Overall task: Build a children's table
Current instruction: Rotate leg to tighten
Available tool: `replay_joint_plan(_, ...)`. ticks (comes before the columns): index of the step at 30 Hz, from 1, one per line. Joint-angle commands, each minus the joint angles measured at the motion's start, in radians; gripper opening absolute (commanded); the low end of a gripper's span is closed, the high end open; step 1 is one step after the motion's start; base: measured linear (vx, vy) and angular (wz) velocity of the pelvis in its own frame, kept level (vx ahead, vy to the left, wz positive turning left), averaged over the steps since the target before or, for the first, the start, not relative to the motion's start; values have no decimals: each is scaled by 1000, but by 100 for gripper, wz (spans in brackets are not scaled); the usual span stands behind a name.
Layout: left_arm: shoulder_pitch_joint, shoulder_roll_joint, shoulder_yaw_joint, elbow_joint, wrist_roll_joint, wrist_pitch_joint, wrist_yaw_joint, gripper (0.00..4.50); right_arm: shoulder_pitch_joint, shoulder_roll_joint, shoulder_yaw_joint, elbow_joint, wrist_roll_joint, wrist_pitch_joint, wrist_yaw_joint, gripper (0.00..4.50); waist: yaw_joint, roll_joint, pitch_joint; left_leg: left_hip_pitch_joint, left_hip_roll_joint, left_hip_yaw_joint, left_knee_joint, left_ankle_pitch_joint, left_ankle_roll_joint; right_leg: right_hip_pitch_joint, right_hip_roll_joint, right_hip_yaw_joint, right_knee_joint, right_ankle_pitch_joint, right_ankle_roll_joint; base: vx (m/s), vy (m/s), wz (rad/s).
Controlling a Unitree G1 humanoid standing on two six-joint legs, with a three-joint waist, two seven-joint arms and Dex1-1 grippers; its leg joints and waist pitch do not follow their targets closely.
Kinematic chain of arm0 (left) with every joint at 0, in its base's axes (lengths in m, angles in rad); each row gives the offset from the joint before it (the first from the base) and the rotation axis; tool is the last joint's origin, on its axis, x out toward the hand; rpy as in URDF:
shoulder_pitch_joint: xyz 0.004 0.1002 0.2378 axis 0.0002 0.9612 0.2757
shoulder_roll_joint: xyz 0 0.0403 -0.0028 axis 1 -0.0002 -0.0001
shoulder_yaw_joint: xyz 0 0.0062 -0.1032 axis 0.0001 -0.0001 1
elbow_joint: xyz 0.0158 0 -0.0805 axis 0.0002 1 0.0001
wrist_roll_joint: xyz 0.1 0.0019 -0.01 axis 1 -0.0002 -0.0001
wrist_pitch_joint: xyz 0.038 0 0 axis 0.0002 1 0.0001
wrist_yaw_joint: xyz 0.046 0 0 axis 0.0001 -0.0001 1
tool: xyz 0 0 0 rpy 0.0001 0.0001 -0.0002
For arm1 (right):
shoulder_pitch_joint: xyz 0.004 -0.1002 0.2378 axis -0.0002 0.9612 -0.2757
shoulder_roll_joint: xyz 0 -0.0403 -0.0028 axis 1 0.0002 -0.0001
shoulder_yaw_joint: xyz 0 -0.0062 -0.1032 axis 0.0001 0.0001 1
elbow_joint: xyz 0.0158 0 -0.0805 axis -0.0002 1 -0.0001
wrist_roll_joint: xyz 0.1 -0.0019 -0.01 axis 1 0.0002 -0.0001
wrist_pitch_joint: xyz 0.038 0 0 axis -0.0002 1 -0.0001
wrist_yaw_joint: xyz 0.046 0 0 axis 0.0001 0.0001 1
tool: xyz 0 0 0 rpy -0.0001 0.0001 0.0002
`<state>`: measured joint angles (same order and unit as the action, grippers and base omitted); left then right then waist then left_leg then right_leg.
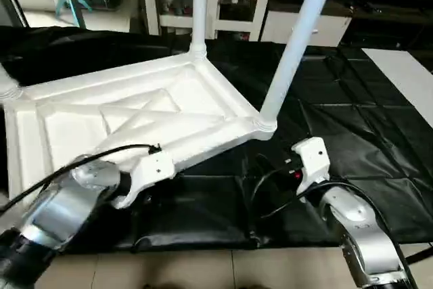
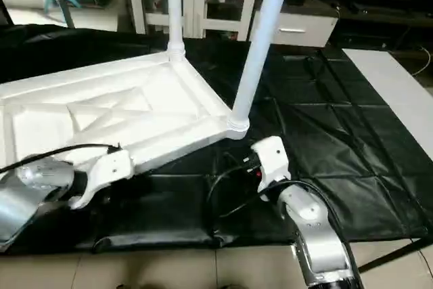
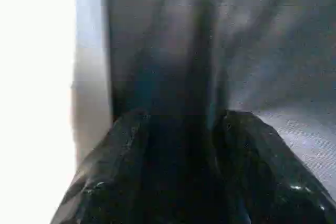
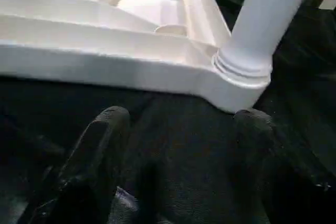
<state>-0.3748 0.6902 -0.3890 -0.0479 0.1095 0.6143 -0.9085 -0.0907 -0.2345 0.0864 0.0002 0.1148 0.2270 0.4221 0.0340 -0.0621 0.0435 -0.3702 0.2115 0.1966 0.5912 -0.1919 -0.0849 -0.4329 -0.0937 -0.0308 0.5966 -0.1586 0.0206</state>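
Note:
The white square tabletop (image 1: 135, 116) lies upside down on a black mat, its X-ribbed underside facing up. One tube leg (image 1: 199, 5) stands in the far corner socket. A second leg (image 1: 294, 45) stands in the near right corner, and the base of a third leg (image 1: 7, 86) shows at the left edge. My right gripper (image 4: 178, 129) is open just in front of the near right corner (image 4: 241, 72), touching nothing. My left gripper (image 3: 181, 124) sits low against the tabletop's front edge (image 1: 196, 153). Its fingers (image 3: 121, 166) are apart with nothing visible between them.
The black quilted mat (image 1: 352, 120) covers the work table under and around the tabletop. White cabinets (image 1: 298, 28) and a turquoise stool (image 1: 67, 1) stand behind. Light floor tiles (image 1: 223, 269) run along the mat's near edge, and a pale strip (image 1: 406, 72) lies at far right.

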Motion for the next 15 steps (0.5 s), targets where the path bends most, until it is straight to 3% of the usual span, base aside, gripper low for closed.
replay_joint_plan(1,-47,-23,35,38,65,0,110,300,-6,-4,-11,-20,8,6,0,344,-6,14,-46,15,9,-9,-85,-367,-41,32,-19,24,-78,-383,-99,0,0,0)
replay_joint_plan(2,-56,-35,40,48,82,-1,122,300,-7,-4,-13,-18,8,6,-1,344,-5,14,-48,15,9,-9,-85,-366,-42,32,-18,25,-80,-388,-96,0,0,0)
replay_joint_plan(3,-79,-70,52,85,113,-9,169,304,-6,-5,-18,-16,7,7,-3,344,-8,14,-48,8,7,-13,-85,-352,-39,39,-19,23,-80,-392,-92,0,0,0)
replay_joint_plan(6,-118,-112,57,161,133,-39,255,335,-3,-7,-24,-15,6,9,-8,344,-7,14,-51,11,4,-13,-81,-351,-33,34,-17,22,-82,-391,-89,0,0,0)
replay_joint_plan(7,-122,-115,55,168,132,-40,266,335,-3,-7,-24,-14,6,9,-9,344,-4,11,-54,7,5,-16,-81,-334,-28,40,-19,22,-78,-362,-100,0,0,0)
replay_joint_plan(9,-165,-122,18,264,176,-102,344,345,-2,-8,-25,-11,4,7,-13,344,-6,14,-55,5,2,-16,-80,-323,-22,39,-13,20,-78,-340,-103,0,0,0)
replay_joint_plan(11,-184,-133,8,306,187,-142,382,368,-1,-7,-26,-13,2,7,-17,344,-6,14,-60,4,3,-17,-78,-309,-20,43,-15,20,-72,-299,-115,0,0,0)
replay_joint_plan(12,-189,-165,29,319,169,-167,411,380,2,-7,-27,-17,2,6,-18,344,-4,23,-61,3,3,-19,-78,-288,-20,46,-16,20,-67,-261,-128,0,0,0)
replay_joint_plan(13,-188,-177,38,316,159,-174,416,380,3,-7,-27,-19,2,5,-19,344,-4,24,-62,5,3,-18,-77,-279,-19,45,-15,20,-67,-235,-138,0,0,0)
replay_joint_plan(14,-181,-192,53,300,142,-177,416,388,5,-7,-28,-21,2,4,-19,344,-2,19,-65,6,5,-17,-73,-253,-16,48,-16,19,-61,-178,-162,0,0,0)
replay_joint_plan(15,-166,-216,81,271,115,-173,407,388,9,-8,-28,-25,3,4,-20,344,-1,22,-65,2,6,-16,-73,-226,-12,54,-17,19,-56,-130,-185,0,0,0)
